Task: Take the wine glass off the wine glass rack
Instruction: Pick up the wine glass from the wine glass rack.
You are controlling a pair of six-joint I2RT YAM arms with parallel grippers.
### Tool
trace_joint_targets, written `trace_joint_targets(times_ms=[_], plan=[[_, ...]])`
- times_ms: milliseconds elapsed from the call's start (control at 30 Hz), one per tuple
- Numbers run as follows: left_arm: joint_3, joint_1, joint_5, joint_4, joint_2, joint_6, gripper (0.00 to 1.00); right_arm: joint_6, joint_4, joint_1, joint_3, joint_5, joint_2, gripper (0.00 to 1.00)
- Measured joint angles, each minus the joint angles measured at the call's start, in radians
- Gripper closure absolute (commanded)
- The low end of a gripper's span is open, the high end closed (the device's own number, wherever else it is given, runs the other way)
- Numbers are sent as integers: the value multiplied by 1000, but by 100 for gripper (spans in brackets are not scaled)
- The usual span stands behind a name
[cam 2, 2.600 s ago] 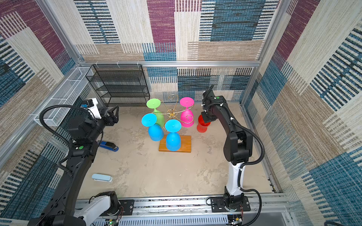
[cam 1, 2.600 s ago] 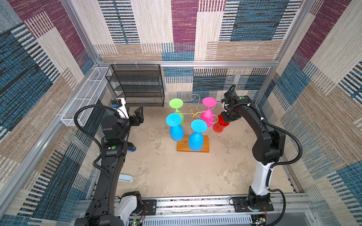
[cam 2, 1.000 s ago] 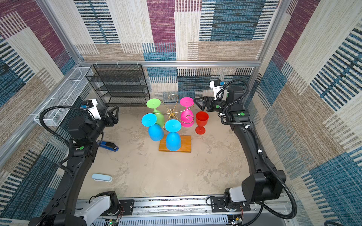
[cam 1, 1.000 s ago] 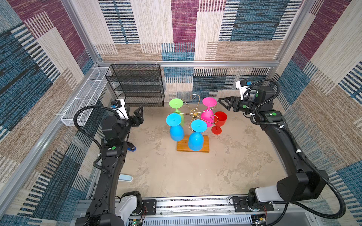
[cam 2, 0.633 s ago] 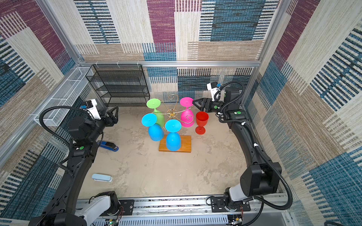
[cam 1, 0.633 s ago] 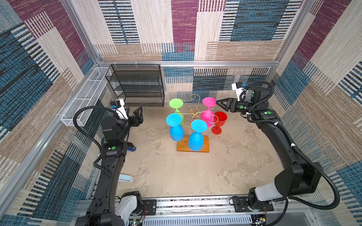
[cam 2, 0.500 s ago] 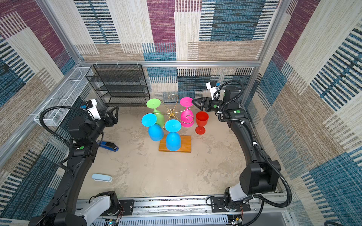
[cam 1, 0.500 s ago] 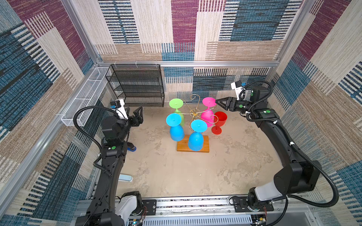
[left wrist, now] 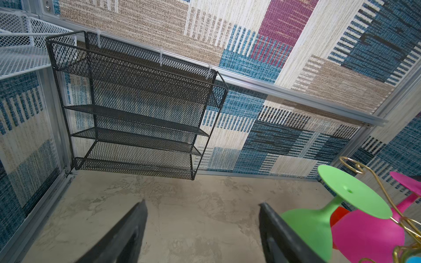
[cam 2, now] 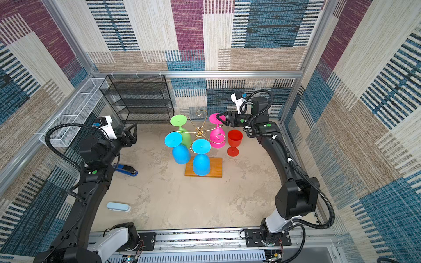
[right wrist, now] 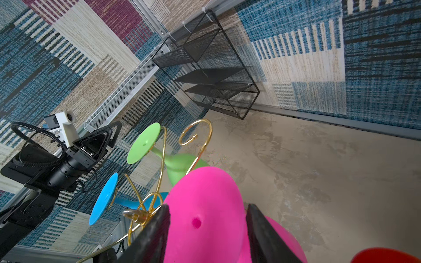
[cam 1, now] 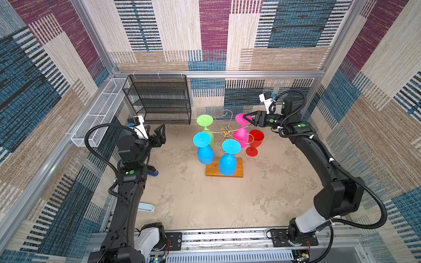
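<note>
The wine glass rack is a gold wire stand on a wooden base mid-table. A pink wine glass hangs upside down from it; it also shows in a top view. My right gripper reaches in from the right at the level of the glass's foot. In the right wrist view the gripper has its two fingers pressed against opposite edges of the pink wine glass foot. My left gripper hangs open and empty, left of the rack, and in the left wrist view holds nothing.
A green glass and two blue glasses also hang on the rack. A red glass stands upright on the table just right of it. A black mesh shelf and a white wire tray line the back left.
My right arm let go of the red glass, swung back and came in leftward to the pink glass's foot, its jaws narrowing onto it. The left arm has not moved.
</note>
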Motion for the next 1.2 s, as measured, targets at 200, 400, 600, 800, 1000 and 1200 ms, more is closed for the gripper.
trace_joint_targets(times_ms=[200,400,600,800,1000,1200], plan=[[-2,4,1,0,0,0,21,-7,-12,0,3,22,5,56],[-2,9,4,2,0,-1,21,-8,-21,0,3,33,2,63],[-3,10,9,6,-2,-1,21,-8,-27,0,3,49,-11,64],[-4,10,23,13,-2,-8,21,-8,-28,0,3,66,-14,69],[-5,10,24,13,-5,-19,21,-7,-29,0,3,71,-16,76],[-6,12,24,14,-6,-23,21,-7,-31,1,4,72,-21,81]])
